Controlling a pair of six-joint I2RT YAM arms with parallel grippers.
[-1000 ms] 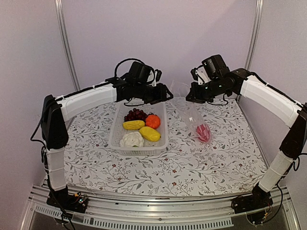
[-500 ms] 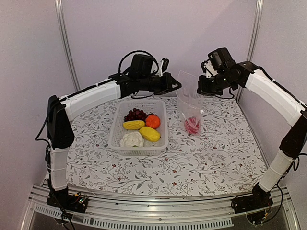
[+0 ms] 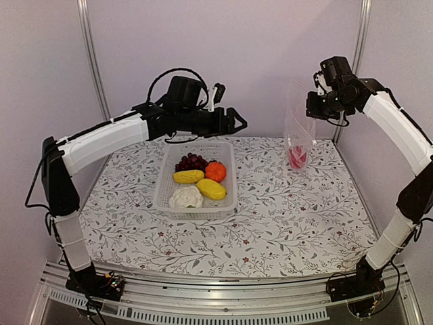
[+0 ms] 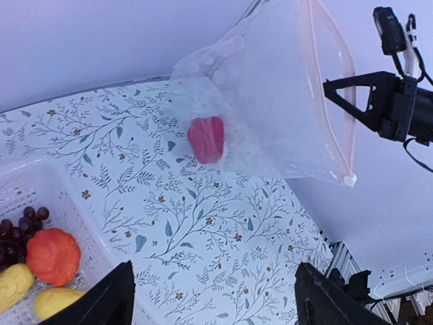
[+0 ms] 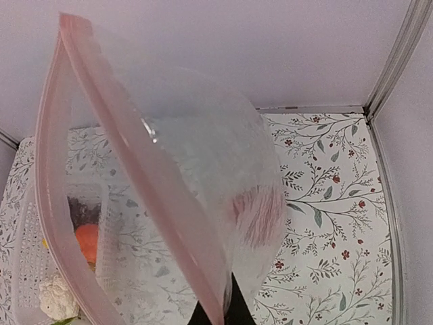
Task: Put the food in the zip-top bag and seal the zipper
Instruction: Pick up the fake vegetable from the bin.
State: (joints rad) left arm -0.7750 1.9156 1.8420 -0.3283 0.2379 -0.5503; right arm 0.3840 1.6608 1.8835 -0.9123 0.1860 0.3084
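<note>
Right gripper [image 3: 313,112] is clamped on the zip-top bag [image 3: 298,128] at its mouth edge. The bag hangs well to the right of the basket [image 3: 162,193], with the red pepper [image 3: 296,157] at the bottom. Left gripper [image 3: 238,123] stands apart and empty above the basket's far rim. Judgement: the film is light, limp and slippery. Take hold of the free mouth edge beside the zipper [image 4: 336,101].

No legible text, labels, brands, numbers or signs anywhere in view, worktop [image 3: 270,223] bears only a printed leaf pattern

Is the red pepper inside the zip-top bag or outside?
Inside: the red pepper shows through the clear wall of the hanging zip-top bag.
</note>
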